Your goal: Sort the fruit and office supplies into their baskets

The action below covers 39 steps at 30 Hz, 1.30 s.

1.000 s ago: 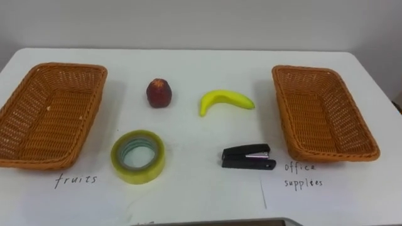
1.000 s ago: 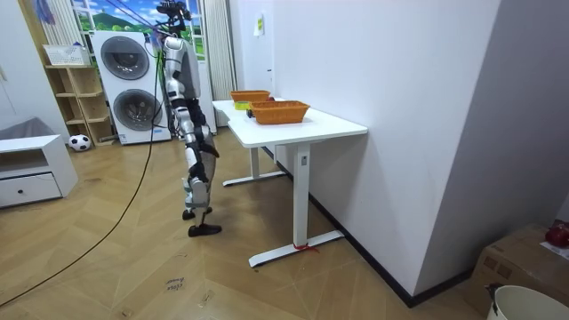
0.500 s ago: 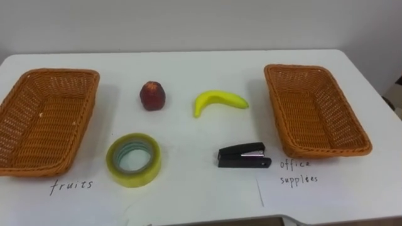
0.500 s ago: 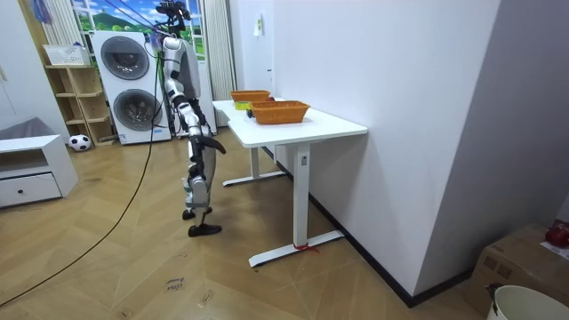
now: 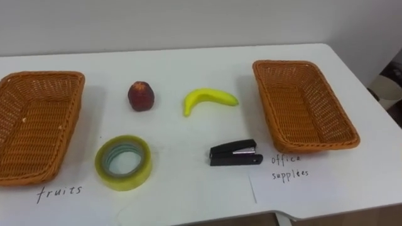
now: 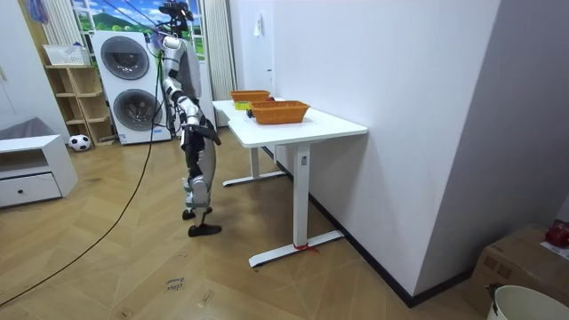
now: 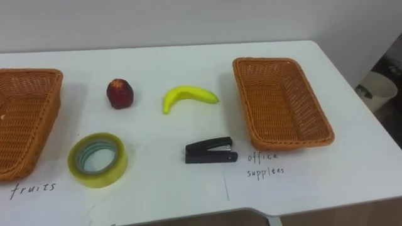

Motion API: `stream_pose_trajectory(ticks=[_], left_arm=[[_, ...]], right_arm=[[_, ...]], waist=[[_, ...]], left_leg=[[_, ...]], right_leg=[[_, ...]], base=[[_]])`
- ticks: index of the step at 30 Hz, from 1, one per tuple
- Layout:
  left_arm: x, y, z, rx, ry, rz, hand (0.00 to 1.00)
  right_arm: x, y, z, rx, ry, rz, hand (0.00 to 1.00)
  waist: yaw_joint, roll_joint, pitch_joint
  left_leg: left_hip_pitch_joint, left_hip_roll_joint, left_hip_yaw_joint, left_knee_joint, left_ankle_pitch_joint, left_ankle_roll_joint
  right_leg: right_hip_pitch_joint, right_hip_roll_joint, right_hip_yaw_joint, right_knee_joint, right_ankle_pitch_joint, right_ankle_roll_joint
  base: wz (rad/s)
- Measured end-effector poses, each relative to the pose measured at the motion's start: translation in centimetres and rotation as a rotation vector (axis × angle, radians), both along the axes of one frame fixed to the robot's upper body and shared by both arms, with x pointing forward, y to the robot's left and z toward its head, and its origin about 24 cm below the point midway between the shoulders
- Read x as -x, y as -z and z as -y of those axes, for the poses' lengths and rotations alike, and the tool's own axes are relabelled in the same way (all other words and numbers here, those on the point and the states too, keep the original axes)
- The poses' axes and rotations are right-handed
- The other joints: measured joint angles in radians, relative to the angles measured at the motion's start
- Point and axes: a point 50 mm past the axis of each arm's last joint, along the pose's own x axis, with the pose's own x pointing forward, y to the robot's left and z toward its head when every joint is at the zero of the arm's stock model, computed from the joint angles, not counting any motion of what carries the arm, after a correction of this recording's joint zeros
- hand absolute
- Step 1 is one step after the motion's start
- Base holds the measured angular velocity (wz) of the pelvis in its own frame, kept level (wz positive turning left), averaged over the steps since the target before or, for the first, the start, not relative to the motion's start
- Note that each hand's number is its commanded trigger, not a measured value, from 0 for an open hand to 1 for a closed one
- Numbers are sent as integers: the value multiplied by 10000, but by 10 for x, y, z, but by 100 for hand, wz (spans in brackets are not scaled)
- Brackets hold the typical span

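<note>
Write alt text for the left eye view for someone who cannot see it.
A white table holds four loose things between two empty wicker baskets, the left basket and the right basket. A red fruit and a banana lie farther back; a roll of tape and a black stapler lie nearer the camera.

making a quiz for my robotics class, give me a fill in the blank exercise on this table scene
Both baskets, the left basket and the right basket, are ___.
The yellow fruit beside the red fruit is a ___.
The black stapler lies nearer the ___ basket.
The tape roll lies nearer the ___ basket.
Missing words: empty; banana; right; left.
</note>
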Motion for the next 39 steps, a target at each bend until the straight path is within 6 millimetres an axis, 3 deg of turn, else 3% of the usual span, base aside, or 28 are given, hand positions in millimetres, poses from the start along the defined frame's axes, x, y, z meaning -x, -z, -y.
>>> stream_pose_trajectory(ticks=[2, 7, 10, 18, 23, 29, 39], left_arm=[[-6, 0, 1, -96, 410, 10, 0], [-7, 3, 5, 127, 468, -82, 0], [-9, 3, 5, 187, 525, -37, 0], [-8, 4, 8, 258, 745, -155, 0], [-4, 5, 10, 341, 754, -243, 0], [-2, 5, 10, 335, 746, -324, 0], [9, 9, 13, 467, 852, -942, 0]], right_arm=[[-10, -14, 4, 683, -187, -94, 0], [-27, -47, 13, 2920, -747, -692, 0], [-38, -69, 19, 3887, -927, -276, 0], [-61, -118, 15, 6129, -1453, 611, 0], [-71, -142, 19, 7192, -1711, 950, 0], [-89, -180, 7, 8385, -2265, 2421, 0], [-114, -215, -6, 9455, -2772, 3943, 0]], waist=[[27, -27, -23], [-5, -28, 20], [-3, -3, 74], [133, -49, 77], [408, -179, 79], [562, -235, 83], [594, -271, 48]], left_leg=[[-117, -2, 25, 5, 3, 1], [-152, -2, 28, 15, 5, 1], [-149, -3, 38, 15, 5, 1], [-174, -4, 145, 13, 5, 0], [-152, -3, 140, 12, 5, 0], [-160, 2, 138, 16, 6, 0], [-242, 7, -12, 39, 5, 0]], right_leg=[[-123, -1, 6, 63, 9, 5], [-157, -1, 12, 97, 1, 5], [-148, 3, 33, 91, 0, 6], [-315, 23, 170, 146, -10, 4], [-301, 24, 151, 146, -8, 4], [-300, 13, 96, 143, -6, 1], [-312, 16, 12, 102, 3, -6]], base=[[0], [0], [0], [-4], [0], [0], [2]])
